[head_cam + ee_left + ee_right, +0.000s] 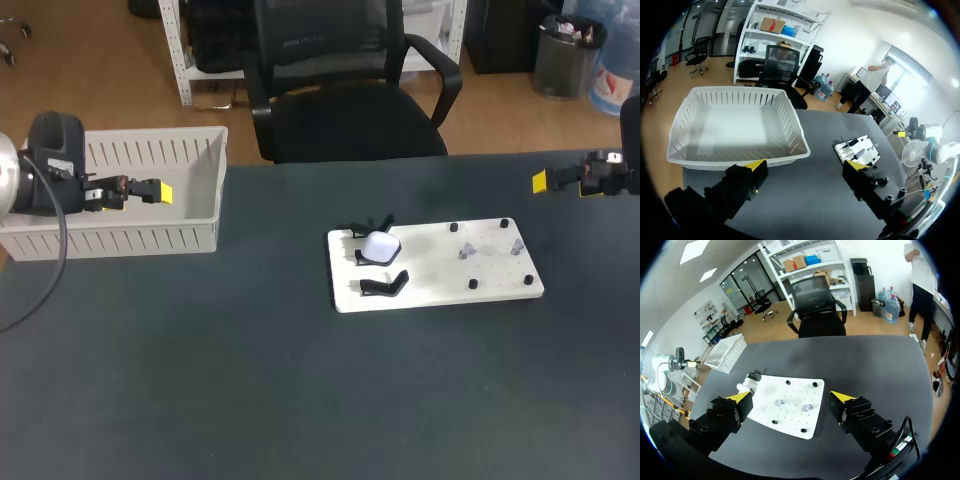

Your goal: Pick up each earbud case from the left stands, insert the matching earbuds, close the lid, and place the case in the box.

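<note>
Well, you had both grippers spread wide, and neither one held anything. Your left gripper [163, 192] hung over the white box [150, 240] near the table's far left corner. In the left wrist view its yellow fingertips [757, 165] stood far apart, with the box's rim just ahead. Your right gripper [541, 181] hung near the far right edge, well apart from the white board [440, 285]. The white earbud case [381, 245] sat at the board's left side, between two black stands [383, 286]. Two small earbuds [466, 251] stood at its right side. Any print on the case was too small to read.
</note>
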`<move>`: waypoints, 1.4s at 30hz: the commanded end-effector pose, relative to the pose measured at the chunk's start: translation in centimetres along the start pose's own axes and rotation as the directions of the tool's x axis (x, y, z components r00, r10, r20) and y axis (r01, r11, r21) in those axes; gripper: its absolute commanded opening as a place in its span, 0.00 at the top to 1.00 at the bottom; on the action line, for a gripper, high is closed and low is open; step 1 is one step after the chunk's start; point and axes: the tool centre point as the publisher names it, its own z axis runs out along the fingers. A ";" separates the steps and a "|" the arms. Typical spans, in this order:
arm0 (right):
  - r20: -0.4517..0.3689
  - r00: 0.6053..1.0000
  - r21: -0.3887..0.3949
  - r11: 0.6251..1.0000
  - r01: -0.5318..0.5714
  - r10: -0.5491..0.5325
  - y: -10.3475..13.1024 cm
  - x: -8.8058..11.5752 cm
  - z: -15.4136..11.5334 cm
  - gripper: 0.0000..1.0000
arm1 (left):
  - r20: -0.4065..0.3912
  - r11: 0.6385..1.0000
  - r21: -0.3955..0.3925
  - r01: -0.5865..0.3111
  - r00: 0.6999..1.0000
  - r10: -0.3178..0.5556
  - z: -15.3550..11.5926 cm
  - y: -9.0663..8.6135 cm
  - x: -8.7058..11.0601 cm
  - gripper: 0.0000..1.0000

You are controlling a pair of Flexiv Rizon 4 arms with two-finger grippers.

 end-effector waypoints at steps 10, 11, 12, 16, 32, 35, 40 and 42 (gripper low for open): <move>0.000 1.000 0.001 1.000 0.000 0.000 0.0 0.0 0.0 0.00 | -0.009 1.000 -0.011 0.002 1.000 -0.003 0.0 -0.3 -0.2 0.00; 0.000 1.000 0.001 1.000 0.000 0.000 0.0 0.0 0.0 0.00 | -0.009 1.000 -0.011 0.002 1.000 -0.003 0.0 -0.3 -0.2 0.00; 0.000 1.000 0.001 1.000 0.000 0.000 0.0 0.0 0.0 0.00 | -0.009 1.000 -0.011 0.002 1.000 -0.003 0.0 -0.3 -0.2 0.00; 0.000 1.000 0.001 1.000 0.000 0.000 0.0 0.0 0.0 0.00 | -0.009 1.000 -0.011 0.002 1.000 -0.003 0.0 -0.3 -0.2 0.00; 0.000 1.000 0.001 1.000 0.000 0.000 0.0 0.0 0.0 0.00 | 0.364 0.622 0.429 -0.655 0.755 0.545 0.4 -4.3 -0.2 0.00; 0.000 1.000 0.001 1.000 0.000 0.000 0.0 0.0 0.0 0.00 | 0.345 0.531 0.430 -0.730 0.677 0.651 1.0 -5.7 0.2 0.00; 0.000 1.000 0.001 1.000 0.000 0.000 0.0 0.0 0.0 0.00 | 0.345 0.531 0.430 -0.730 0.677 0.651 1.0 -5.7 0.2 0.00; 0.000 1.000 0.001 1.000 0.000 0.000 0.0 0.0 0.0 0.00 | 0.345 0.531 0.430 -0.730 0.677 0.651 1.0 -5.7 0.2 0.00</move>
